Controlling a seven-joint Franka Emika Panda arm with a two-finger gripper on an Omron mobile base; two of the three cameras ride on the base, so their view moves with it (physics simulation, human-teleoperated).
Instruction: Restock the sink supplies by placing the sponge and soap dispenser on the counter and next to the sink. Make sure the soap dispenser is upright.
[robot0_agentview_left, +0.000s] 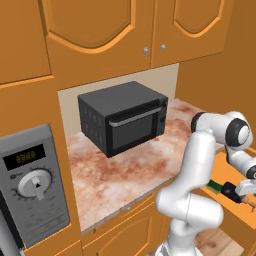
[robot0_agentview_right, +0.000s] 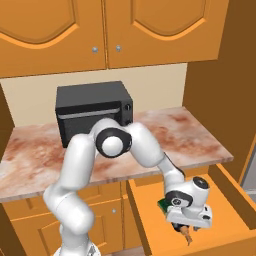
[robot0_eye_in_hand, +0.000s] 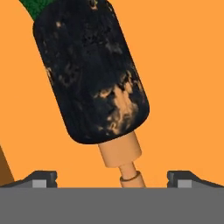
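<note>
The soap dispenser (robot0_eye_in_hand: 94, 74), a black bottle with tan blotches and a tan pump neck, lies on its side on the orange floor of an open drawer (robot0_agentview_right: 150, 220). My gripper (robot0_eye_in_hand: 113, 178) hovers just over it, open, with one fingertip on each side of the pump nozzle and nothing held. The green sponge (robot0_eye_in_hand: 33, 8) peeks out past the bottle's far end. From the left base view, the sponge (robot0_agentview_left: 215, 186) and the dark dispenser (robot0_agentview_left: 230, 191) sit in the drawer below my hand (robot0_agentview_left: 246, 196). The counter (robot0_agentview_left: 115, 170) lies above the drawer. The sink is out of view.
A black microwave (robot0_agentview_left: 125, 117) stands at the back of the counter under orange wall cabinets (robot0_agentview_right: 100, 30). A grey oven panel (robot0_agentview_left: 32, 185) with a dial is at the left. A tall orange side wall (robot0_agentview_right: 220, 85) bounds the counter on the right.
</note>
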